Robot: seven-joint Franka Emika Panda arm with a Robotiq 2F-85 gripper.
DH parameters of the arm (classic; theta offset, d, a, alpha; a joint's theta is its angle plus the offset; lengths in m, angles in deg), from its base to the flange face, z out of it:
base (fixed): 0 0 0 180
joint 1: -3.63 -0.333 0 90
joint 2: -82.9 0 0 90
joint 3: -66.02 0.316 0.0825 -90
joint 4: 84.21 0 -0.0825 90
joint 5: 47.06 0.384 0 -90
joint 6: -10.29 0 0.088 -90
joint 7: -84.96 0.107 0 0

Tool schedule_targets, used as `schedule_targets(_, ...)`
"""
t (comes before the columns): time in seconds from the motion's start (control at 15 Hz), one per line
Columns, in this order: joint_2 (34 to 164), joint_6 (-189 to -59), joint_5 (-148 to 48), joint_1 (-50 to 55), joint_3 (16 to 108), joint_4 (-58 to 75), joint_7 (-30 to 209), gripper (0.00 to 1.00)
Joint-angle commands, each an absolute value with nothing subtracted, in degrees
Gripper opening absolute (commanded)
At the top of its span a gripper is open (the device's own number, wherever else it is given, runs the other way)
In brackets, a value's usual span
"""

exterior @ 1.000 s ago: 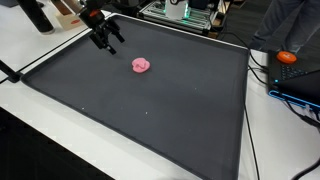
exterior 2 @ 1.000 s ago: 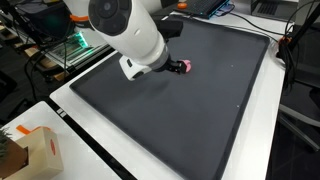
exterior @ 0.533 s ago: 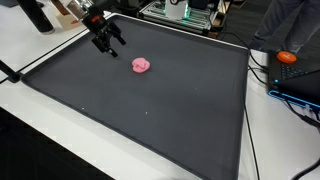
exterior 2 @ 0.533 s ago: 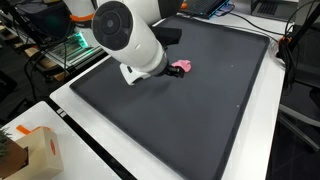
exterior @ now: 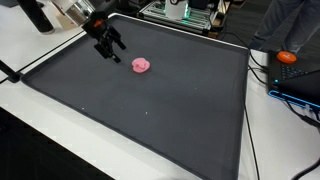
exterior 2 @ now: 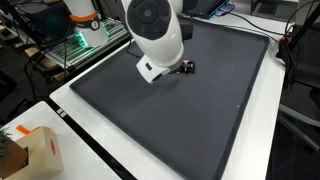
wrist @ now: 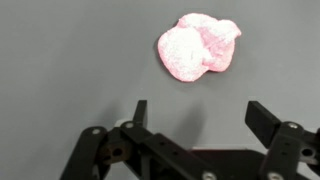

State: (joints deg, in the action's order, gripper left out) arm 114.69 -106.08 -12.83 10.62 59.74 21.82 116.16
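Black end effector (exterior: 111, 50) spread; hovering beside pink lump (exterior: 141, 66)

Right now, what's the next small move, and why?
Probably ease the open gripper forward over the pink lump. In the wrist view it lies on the dark mat beyond the fingertips, untouched, roughly centred between them.

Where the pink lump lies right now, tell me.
In the wrist view the pink lump lies on the black mat, just beyond the open gripper, apart from it.
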Motion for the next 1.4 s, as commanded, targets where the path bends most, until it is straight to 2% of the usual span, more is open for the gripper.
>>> schedule_targets(0.0,117.6,-104.5,-19.6,8.2,60.3,17.3,114.0,1.0)
schedule_targets(1.0,124.3,-95.7,-43.0,-0.1,64.6,3.2,96.8,1.0)
schedule_targets(1.33,124.8,-97.6,-49.8,-2.8,66.1,2.5,89.1,1.0)
